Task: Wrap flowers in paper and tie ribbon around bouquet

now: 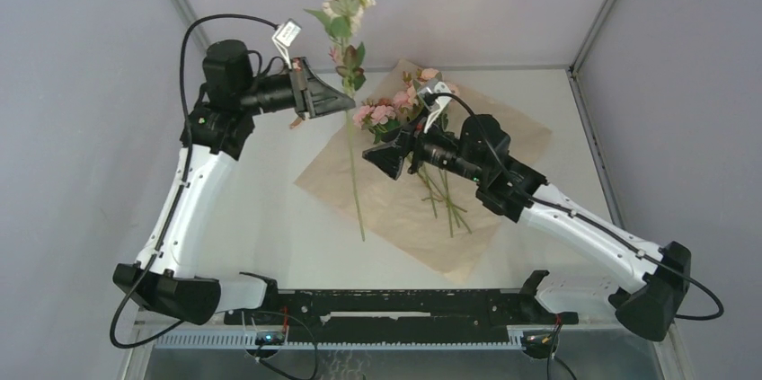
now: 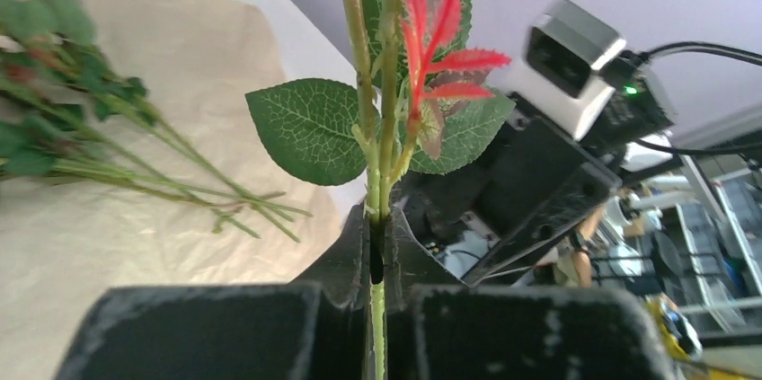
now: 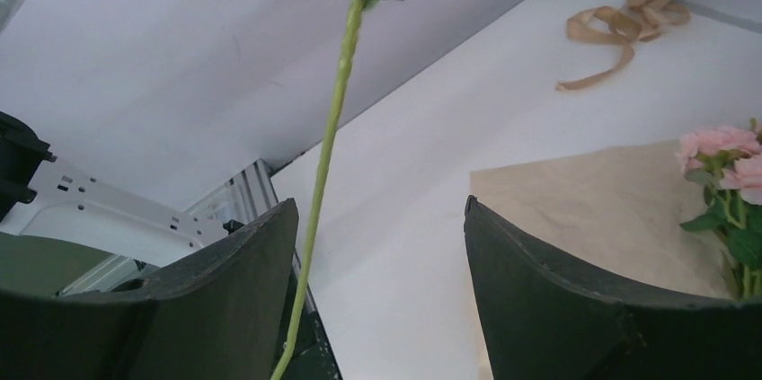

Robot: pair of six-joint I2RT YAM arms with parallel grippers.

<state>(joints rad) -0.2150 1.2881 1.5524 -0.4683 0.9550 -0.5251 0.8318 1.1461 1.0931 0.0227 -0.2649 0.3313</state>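
You're working in a robotics lab cell: a white table (image 1: 261, 218) walled by plain grey panels (image 1: 81, 83) on aluminium posts (image 1: 604, 7). Right of your left gripper's (image 2: 377, 250) jaws, cluttered workbenches (image 2: 710, 254) show

The paper (image 1: 526, 133) lies on the table (image 1: 270, 218), right of centre. The flowers (image 1: 382, 115) lie on it, heads toward the far side and stems toward the near edge. Just left of them a single stem (image 1: 353, 164) stands raised, pinched in the left gripper (image 1: 346, 101). The ribbon (image 3: 629, 16) lies on the table, apart from the paper.
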